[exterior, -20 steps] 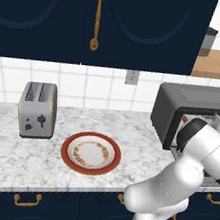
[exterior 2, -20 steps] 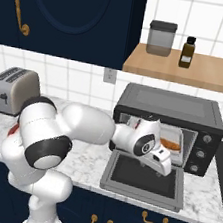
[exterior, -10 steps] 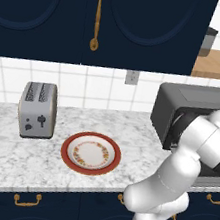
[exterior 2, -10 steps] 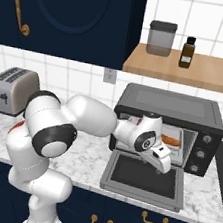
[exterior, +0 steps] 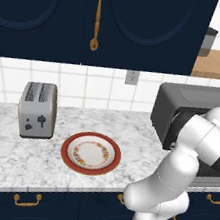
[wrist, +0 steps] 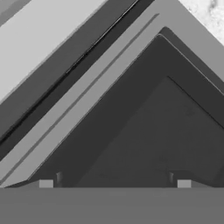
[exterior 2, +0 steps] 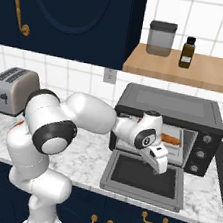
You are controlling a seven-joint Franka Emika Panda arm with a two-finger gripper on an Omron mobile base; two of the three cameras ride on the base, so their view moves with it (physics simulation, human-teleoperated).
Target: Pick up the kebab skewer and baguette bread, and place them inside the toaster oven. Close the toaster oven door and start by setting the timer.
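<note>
Dark grey glass lies directly beneath the jaws: the door (exterior 2: 145, 176) of the oven (exterior 2: 167, 129) is dropped flat toward the robot, and the gripper (exterior 2: 157, 162) hangs just above its inner face, pointing down at it. In the hand view the door (wrist: 144, 131) sits under the two fingertips (wrist: 46, 183), which stand far apart at the bottom corners with nothing between them, so the jaws are wide and empty.

Beyond and above the jaws, inside the oven, an orange-brown loaf, the baguette (exterior 2: 171, 139), rests on the rack, its long axis running across the cavity from side to side. A thin stick of meat chunks cannot be made out there; the arm hides part of the opening. The plate (exterior: 90, 153) on the counter (exterior: 2, 160), well off to the left of the jaws, is bare, which suggests both foods have already been loaded.

Judging by this, the step in hand is closing the door. The relation that matters is the door's free edge: it lies on the near side of the jaws, toward the robot and slightly lower, running left to right, parallel to the baguette. The handle along that edge is not clearly visible. The jaws would need to drop under or catch that front edge and sweep it up and away toward the oven. The knobs (exterior 2: 202, 153) sit to the right of the jaws, on the oven's front panel.
</note>
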